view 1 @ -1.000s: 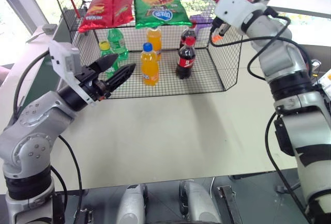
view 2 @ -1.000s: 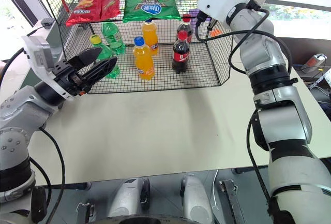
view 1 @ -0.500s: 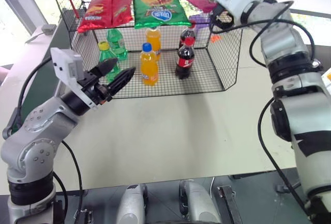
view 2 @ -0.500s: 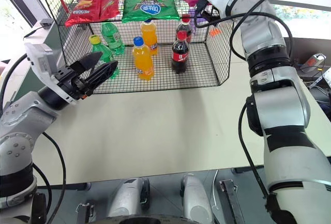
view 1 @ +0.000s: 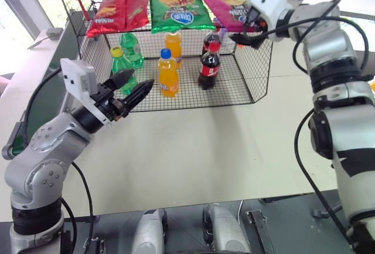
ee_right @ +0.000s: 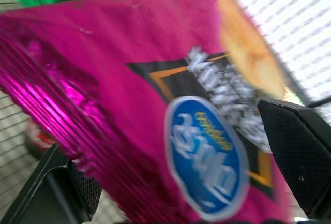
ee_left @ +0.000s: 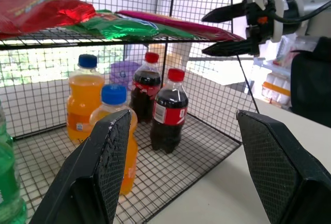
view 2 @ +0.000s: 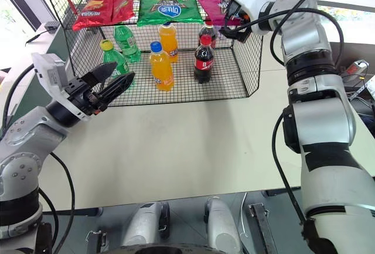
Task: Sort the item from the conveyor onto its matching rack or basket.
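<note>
Crinkly magenta bag (view 1: 225, 4) flat on wire rack (view 1: 258, 72) — right end effector (view 1: 245, 33) released

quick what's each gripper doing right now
Left gripper: open, holding nothing.
Right gripper: open, beside the pink snack bag lying on the rack.

Two silver-grey metal arms with rounded jointed segments and black bands at the joints. Loose black cables looping alongside each arm. White boxy housing at each wrist. Left gripper (view 1: 133, 86) and right gripper (view 1: 245, 33) each with two black, tapered, texture-padded fingers (ee_left: 104, 167).
</note>
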Controlling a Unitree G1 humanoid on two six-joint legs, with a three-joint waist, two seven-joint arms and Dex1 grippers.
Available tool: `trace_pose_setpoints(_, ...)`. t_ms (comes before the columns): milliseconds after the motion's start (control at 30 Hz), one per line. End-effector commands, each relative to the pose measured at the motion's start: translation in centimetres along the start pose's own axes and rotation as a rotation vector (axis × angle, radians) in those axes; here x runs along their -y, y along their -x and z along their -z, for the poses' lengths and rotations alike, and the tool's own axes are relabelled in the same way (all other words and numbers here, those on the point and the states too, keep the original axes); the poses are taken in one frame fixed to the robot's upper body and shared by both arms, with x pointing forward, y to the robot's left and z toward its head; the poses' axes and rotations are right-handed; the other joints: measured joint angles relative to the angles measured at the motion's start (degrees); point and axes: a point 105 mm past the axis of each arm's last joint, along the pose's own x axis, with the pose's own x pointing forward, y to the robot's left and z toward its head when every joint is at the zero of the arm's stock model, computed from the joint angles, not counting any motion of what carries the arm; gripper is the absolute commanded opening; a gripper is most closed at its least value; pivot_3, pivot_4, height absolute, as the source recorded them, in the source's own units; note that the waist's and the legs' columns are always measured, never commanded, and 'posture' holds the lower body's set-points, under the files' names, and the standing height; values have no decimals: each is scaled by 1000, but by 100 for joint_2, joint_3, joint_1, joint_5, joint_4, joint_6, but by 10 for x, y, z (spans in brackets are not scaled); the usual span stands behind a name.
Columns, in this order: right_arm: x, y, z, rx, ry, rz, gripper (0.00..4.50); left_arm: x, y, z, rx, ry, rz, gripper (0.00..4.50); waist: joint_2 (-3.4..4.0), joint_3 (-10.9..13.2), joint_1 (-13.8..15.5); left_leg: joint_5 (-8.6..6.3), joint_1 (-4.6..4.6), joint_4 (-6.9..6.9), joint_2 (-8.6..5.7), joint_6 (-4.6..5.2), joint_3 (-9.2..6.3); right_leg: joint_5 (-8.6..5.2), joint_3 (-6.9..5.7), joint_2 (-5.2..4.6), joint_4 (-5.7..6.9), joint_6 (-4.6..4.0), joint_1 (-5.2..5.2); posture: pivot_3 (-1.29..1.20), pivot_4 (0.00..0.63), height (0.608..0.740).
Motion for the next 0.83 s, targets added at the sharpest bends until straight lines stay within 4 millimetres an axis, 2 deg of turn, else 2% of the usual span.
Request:
trace_pose_setpoints(33, 11, 11, -32, 143, -6, 35, 4443, 1, 1, -9, 37, -31, 0, 3392, 0, 0, 6, 0, 0, 0, 0, 0, 0, 0, 0, 0, 0, 0, 0, 0, 150, 740)
trace_pose_setpoints(233, 5, 20, -37, 220, -12, 42, 4443, -3, 1, -9, 30, -35, -19, 3392, 0, 0, 21, 0, 0, 1, 0, 0, 0, 0, -1, 0, -1, 0, 2, 0, 150, 740)
trace_pose_setpoints(433, -6, 45, -49, 363, -22, 55, 4443, -14, 3, -2, -36, -69, -47, 3392, 0, 0, 22, 0, -1, 0, 0, 0, 0, 0, -1, 0, 1, 1, 0, 0, 150, 740)
trace_pose_setpoints(600, -28, 87, -48, 454, -110, 50, 4443, -20, 12, 10, -125, -56, -27, 3392, -1, 0, 48, 0, -2, -2, 0, 0, -2, 0, -6, -2, -1, 1, 1, 0, 150, 740)
trace_pose_setpoints(700, -43, 104, -45, 476, -214, 37, 4443, -23, 19, 11, -154, -54, -17, 3392, -1, 0, 36, -1, -1, 0, 1, -1, -3, -1, -7, -4, -1, 0, 2, 0, 150, 740)
trace_pose_setpoints(833, -76, 122, -26, 459, -388, -37, 4443, -23, 25, 9, -181, -63, -13, 3392, -1, -1, 32, -1, 2, -1, 2, -1, -6, -3, -8, -3, 1, -5, 3, 0, 150, 740)
